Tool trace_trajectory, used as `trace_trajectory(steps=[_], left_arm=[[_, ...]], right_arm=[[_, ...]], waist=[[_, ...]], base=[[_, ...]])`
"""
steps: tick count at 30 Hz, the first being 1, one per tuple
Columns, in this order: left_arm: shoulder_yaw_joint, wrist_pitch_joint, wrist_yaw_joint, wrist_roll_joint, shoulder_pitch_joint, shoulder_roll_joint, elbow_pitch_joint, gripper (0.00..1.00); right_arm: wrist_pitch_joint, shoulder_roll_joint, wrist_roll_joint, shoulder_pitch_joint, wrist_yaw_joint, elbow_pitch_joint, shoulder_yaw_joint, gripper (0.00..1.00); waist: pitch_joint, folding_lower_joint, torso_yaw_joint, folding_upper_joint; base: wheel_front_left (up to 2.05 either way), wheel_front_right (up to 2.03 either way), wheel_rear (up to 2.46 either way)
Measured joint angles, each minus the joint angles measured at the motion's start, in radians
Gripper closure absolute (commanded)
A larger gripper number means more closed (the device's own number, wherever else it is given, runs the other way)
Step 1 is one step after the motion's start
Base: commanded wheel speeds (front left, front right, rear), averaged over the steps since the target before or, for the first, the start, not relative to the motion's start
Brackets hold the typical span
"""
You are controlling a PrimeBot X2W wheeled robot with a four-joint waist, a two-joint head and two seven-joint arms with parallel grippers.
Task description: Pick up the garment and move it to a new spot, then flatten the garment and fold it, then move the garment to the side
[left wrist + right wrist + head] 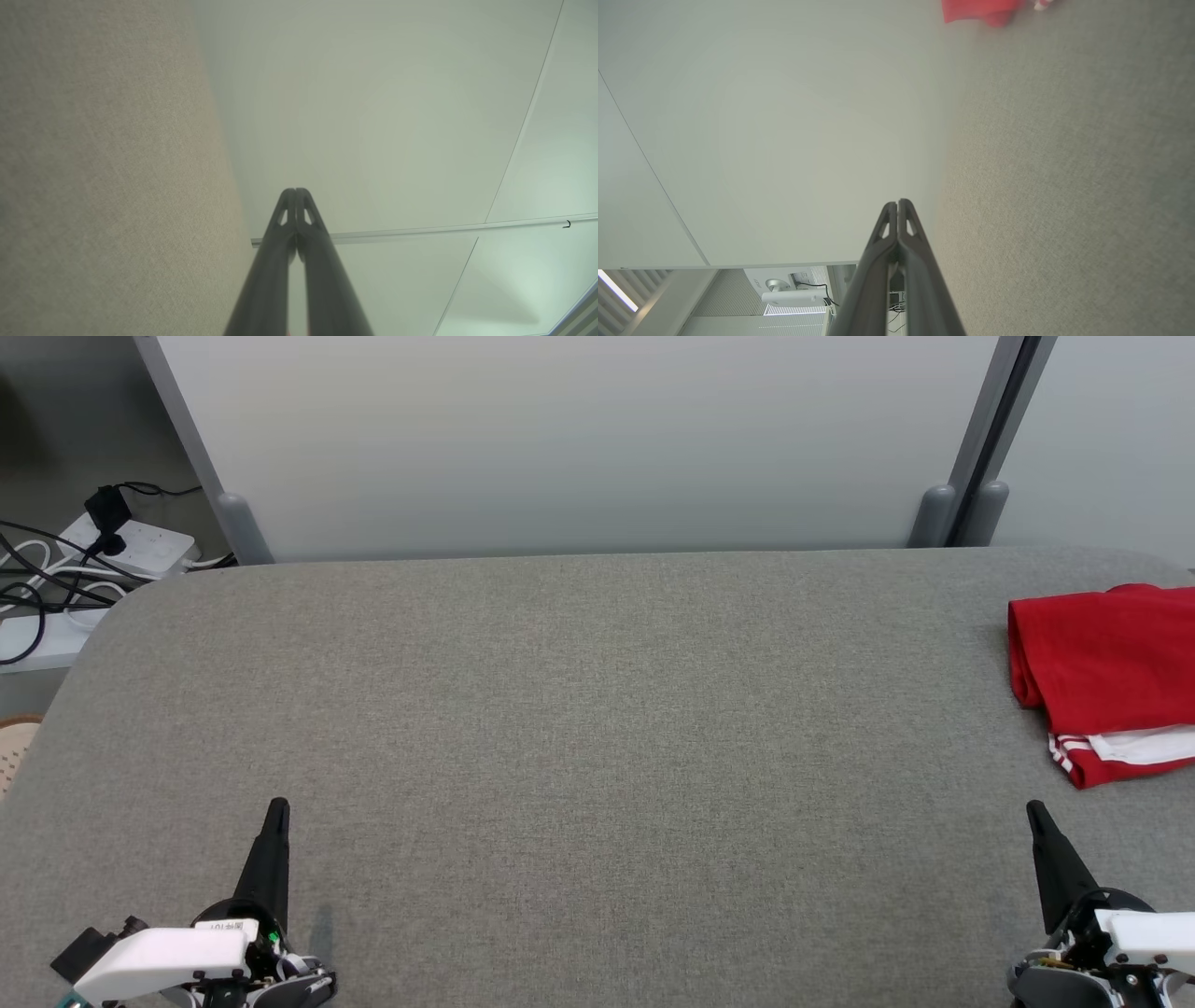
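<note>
Both pairs of fingers are pressed together on nothing, the left gripper and right gripper held low over the grey fabric table. Ahead of the right one, at the table's right side, the red white-striped garment lies folded. It is judged light and limp, best pinched at a fold.

Head view looks down over the grey table toward the white wall. Both wrist views, rolled sideways, skim that table closely, facing the wall.
</note>
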Motion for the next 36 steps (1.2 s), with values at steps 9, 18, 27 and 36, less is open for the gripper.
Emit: trace_trajectory(steps=[9, 18, 27, 36], left_arm=[[0.0, 0.0, 0.0, 0.0, 0.0, 0.0, 0.0, 1.0], [0.0, 0.0, 0.0, -0.001, 0.0, 0.0, 0.0, 1.0], [0.0, 0.0, 0.0, -0.001, 0.0, 0.0, 0.0, 1.0], [0.0, 0.0, 0.0, -0.001, 0.0, 0.0, 0.0, 1.0]], right_arm=[[0.0, 0.0, 0.0, 0.0, 0.0, 0.0, 0.0, 1.0], [0.0, 0.0, 0.0, 0.0, 0.0, 0.0, 0.0, 1.0], [0.0, 0.0, 0.0, 0.0, 0.0, 0.0, 0.0, 1.0], [0.0, 0.0, 0.0, 0.0, 0.0, 0.0, 0.0, 1.0]], waist=[[0.0, 0.0, 0.0, 0.0], [0.0, 0.0, 0.0, 0.0], [0.0, 0.0, 0.0, 0.0], [0.0, 0.0, 0.0, 0.0]], base=[[0.0, 0.0, 0.0], [0.0, 0.0, 0.0], [0.0, 0.0, 0.0], [0.0, 0.0, 0.0]])
